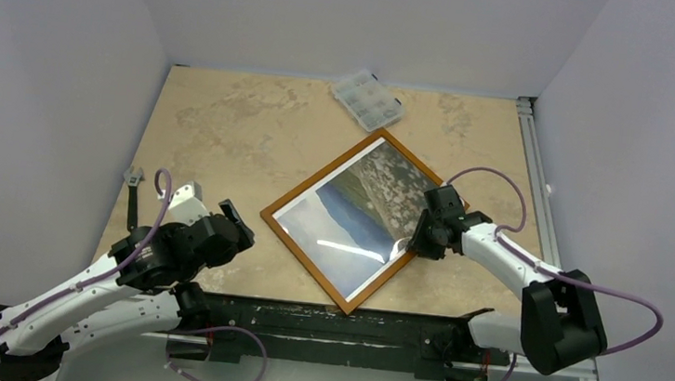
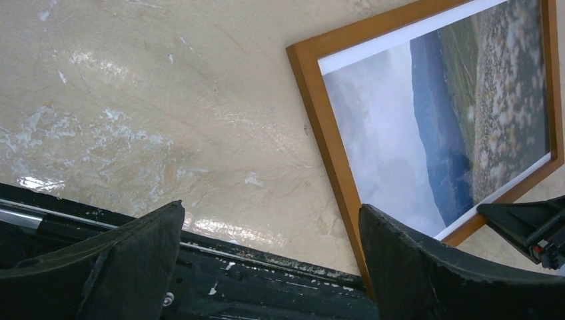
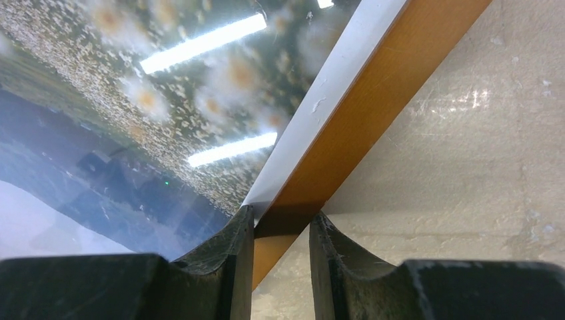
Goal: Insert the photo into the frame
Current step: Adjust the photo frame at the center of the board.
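The orange-brown frame (image 1: 308, 264) lies flat and turned diagonally in the middle of the table. The photo (image 1: 355, 211) lies face up inside its rails, white border against the wood; its edge beside my right gripper lies flat. My right gripper (image 1: 420, 239) is at the frame's right rail. In the right wrist view the rail (image 3: 373, 100) runs between the fingers of this gripper (image 3: 282, 217), one tip on the photo (image 3: 166, 100) side, the other on the table side, closed on it. My left gripper (image 1: 239, 221) hangs open left of the frame (image 2: 326, 127), holding nothing.
A small clear compartment box (image 1: 367, 98) sits at the back of the table, just beyond the frame's far corner. A black mounting rail (image 1: 321, 324) runs along the near edge. A metal track (image 1: 536, 172) borders the right side. White walls enclose the table.
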You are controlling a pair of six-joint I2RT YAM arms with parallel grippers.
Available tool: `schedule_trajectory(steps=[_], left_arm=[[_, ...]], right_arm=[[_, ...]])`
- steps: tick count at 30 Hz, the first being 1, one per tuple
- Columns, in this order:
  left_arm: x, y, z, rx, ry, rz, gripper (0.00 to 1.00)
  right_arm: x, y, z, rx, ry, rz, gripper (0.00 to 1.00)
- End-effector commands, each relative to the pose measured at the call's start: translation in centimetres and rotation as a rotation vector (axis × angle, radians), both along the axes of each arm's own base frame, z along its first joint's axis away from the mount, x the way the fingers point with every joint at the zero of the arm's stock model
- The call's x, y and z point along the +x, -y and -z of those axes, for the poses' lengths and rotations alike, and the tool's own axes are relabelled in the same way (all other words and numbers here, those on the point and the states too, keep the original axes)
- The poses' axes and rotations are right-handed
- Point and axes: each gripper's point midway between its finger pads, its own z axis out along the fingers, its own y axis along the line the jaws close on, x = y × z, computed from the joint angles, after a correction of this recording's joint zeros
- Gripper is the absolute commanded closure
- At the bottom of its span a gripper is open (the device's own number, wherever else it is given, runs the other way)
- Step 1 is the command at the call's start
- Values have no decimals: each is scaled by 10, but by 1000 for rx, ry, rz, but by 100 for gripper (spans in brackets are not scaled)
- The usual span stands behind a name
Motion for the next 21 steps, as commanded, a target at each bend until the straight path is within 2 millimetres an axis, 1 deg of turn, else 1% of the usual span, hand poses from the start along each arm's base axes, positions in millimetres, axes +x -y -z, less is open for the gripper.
schedule_trajectory(steps=[1, 5, 8, 11, 12, 15, 17, 19, 21], left_arm=[[4, -3, -9, 5, 34, -10, 0], [5, -3, -9, 2, 36, -11, 0], [5, -2, -9, 1, 34, -9, 0], [6, 0, -9, 2, 33, -2, 0], [6, 1, -9, 6, 33, -1, 0], [7, 3, -8, 16, 30, 10, 0], [8, 3, -7, 27, 25, 13, 0], [9, 5, -6, 38, 19, 21, 0], [10, 8, -4, 47, 11, 32, 0]], right_arm=[[-24, 7, -4, -72, -52, -155, 100], [-36, 1, -5, -75, -65, -205, 100], [-42, -9, -4, -87, -68, -258, 100], [-39, -14, -3, -123, -67, -282, 100], [-36, -15, -3, -131, -64, -285, 100], [-16, -19, -8, -164, -41, -288, 100], [1, -23, -11, -195, -29, -291, 100], [21, -23, -15, -247, -9, -285, 100], [42, -26, -21, -262, 11, -281, 100]])
